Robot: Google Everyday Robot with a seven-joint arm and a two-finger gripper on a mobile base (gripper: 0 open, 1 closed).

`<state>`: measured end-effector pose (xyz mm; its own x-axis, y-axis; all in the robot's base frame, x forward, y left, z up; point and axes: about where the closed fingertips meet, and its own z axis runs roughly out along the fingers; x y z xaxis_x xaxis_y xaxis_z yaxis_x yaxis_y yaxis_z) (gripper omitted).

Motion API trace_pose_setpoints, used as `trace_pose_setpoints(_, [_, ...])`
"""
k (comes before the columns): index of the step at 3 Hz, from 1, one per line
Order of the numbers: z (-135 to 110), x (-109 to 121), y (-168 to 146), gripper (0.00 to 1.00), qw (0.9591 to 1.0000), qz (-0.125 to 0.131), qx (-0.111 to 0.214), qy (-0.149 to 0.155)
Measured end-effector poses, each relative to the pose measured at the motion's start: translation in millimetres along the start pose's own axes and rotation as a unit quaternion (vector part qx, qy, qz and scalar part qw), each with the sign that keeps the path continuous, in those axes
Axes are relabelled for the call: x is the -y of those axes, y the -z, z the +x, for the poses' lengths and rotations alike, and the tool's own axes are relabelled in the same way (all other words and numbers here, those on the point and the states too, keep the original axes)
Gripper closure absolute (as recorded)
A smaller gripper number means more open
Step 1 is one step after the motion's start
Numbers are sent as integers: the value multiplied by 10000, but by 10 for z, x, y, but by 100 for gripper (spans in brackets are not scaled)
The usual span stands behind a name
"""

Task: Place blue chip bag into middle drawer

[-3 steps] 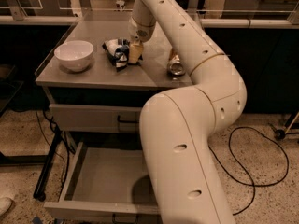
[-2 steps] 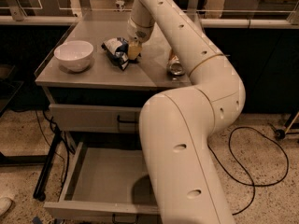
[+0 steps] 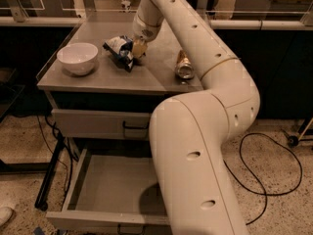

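arm (image 3: 195, 146) fwd, pincer (image 3: 138, 48) down, upper centre

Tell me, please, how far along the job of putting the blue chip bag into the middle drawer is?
Done: the middle drawer is pulled open. In hand: the gripper is down at the blue chip bag on the countertop. Left: lifting the bag, carrying it down and releasing it in the drawer.

Grey table (image 3: 100, 80) holds bowl (image 3: 77, 58), can (image 3: 184, 65) and blue chip bag (image 3: 119, 48), gripper (image 3: 138, 48) at the bag.

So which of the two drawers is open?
The lower drawer, pulled out; the upper drawer is closed. The gripper is at the chip bag up top.
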<state>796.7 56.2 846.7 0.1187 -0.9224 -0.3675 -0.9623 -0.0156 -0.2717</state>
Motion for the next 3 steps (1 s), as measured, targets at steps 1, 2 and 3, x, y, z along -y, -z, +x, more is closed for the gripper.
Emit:
trace_pose_setpoints(1, [-64,70,270,100,9995,240,170,88])
trace_pose_setpoints(2, [-64,69,270,100,9995,241,170,88])
trace_pose_setpoints(3, [-44,34,504,100,9992,367,23,157])
